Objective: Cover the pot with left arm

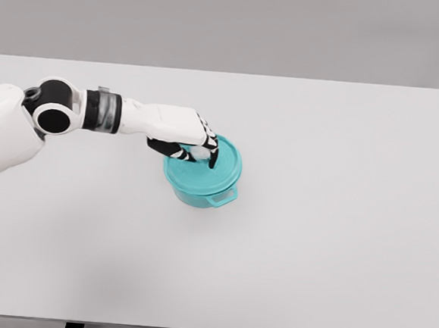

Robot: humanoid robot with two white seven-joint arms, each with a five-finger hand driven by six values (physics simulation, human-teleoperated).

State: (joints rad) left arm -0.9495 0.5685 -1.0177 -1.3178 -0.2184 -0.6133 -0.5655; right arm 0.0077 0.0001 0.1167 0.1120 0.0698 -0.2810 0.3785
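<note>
We see our left hand (pixel 194 143) reaching in from the left over the teal pot (pixel 200 185), which stands near the middle of the white desk (pixel 337 219). The teal lid (pixel 223 168) sits on top of the pot, and our fingers (pixel 212 157) curl down around the lid's knob, gripping it.

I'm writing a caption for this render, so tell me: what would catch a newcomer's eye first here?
The teal pot stands out, the only colour on the white table, sitting a little left of centre with its lid on top. Next comes the white left arm reaching in from the left edge, its left hand over the lid with fingers curled down onto its middle.
</note>
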